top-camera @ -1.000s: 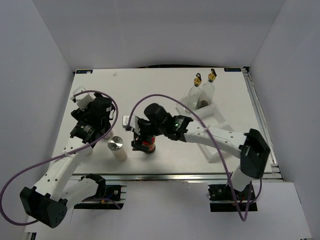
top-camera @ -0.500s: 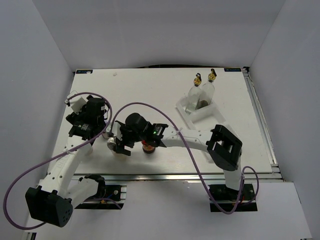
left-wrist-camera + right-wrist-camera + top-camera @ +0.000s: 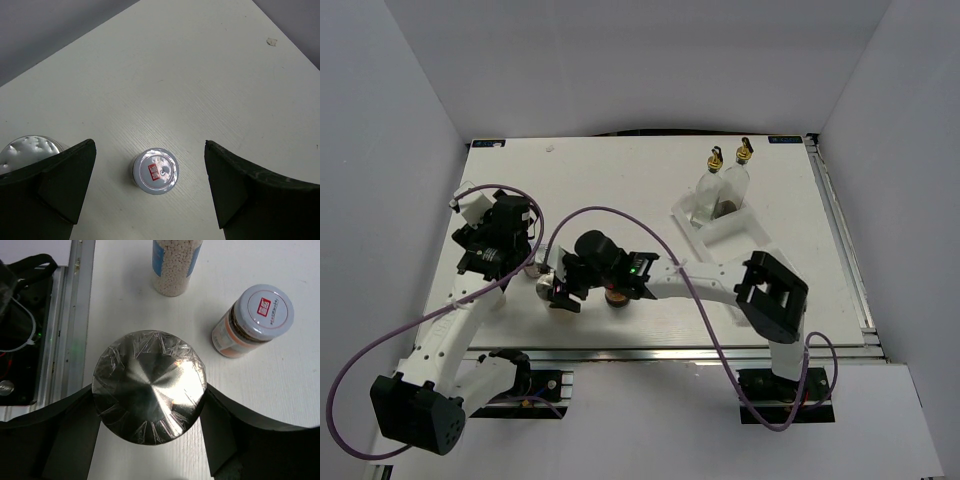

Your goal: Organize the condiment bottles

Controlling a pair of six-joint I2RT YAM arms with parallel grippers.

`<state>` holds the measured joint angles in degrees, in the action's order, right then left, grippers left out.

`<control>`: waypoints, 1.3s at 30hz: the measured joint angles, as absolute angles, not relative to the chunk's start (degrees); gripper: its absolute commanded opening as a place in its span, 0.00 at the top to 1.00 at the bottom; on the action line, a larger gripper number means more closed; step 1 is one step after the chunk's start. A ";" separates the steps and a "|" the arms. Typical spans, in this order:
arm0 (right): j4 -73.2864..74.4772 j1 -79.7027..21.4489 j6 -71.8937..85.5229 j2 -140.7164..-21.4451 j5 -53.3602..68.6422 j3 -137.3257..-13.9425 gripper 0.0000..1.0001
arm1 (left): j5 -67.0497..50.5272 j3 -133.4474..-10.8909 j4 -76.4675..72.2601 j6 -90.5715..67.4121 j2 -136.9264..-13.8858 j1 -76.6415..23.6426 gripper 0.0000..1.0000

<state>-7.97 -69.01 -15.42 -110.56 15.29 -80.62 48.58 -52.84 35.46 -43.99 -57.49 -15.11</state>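
Where the right wrist view looks straight down, the silver-lidded shaker fills the middle. Its lid is round and mirror-bright, skinned in crinkled clear film. The white-lidded jar is near it but apart: pale lid with a red sticker, brown contents, orange label. The granule container is clear-walled, packed with white beads and has a blue label. The table is matte white with a faint grain. At far right, two glass cruets with gold pourers stand upright in the white tray.

The granule container's top is cut off by the frame. The red-lidded jar is mostly covered by the right arm, leaving only a dark reddish patch. The shaker's body is hidden under its own lid.

The right arm reaches low across to the left half of the table. The right gripper has its jaws set close against the shaker, with fingers meeting the lid outline on both sides and no gap showing. The left gripper points down over the white-lidded jar, jaws spread wide, holding nothing.
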 measured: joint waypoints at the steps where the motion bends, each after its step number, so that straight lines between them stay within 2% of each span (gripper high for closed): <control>1: -8.08 -69.01 -14.96 -108.95 15.27 -79.22 0.92 | 48.56 -52.84 35.40 -43.99 -57.49 -15.11 0.02; 8: -9.61 -67.79 -10.68 -96.75 11.94 -75.68 0.96 | 47.11 -52.84 34.35 -43.81 -57.17 -15.11 0.02; 13: -10.09 -62.83 -7.49 -86.85 6.94 -75.44 0.98 | 45.47 -52.84 33.10 -42.89 -56.58 -15.11 0.02; 18: -7.05 -55.96 -4.62 -74.83 -3.64 -71.37 0.99 | 44.14 -51.79 31.38 -42.02 -55.81 -15.11 0.02; 26: 7.86 -43.53 2.02 -60.62 -22.74 -64.38 0.99 | 41.76 -50.09 29.06 -40.93 -55.44 -15.11 0.02; 32: 14.33 -32.84 5.93 -56.27 -29.17 -57.25 0.99 | 41.41 -50.09 28.36 -40.71 -55.42 -15.11 0.02; 39: 9.54 -23.46 5.10 -59.94 -27.09 -53.39 1.00 | 41.43 -50.09 28.47 -40.75 -55.42 -15.11 0.02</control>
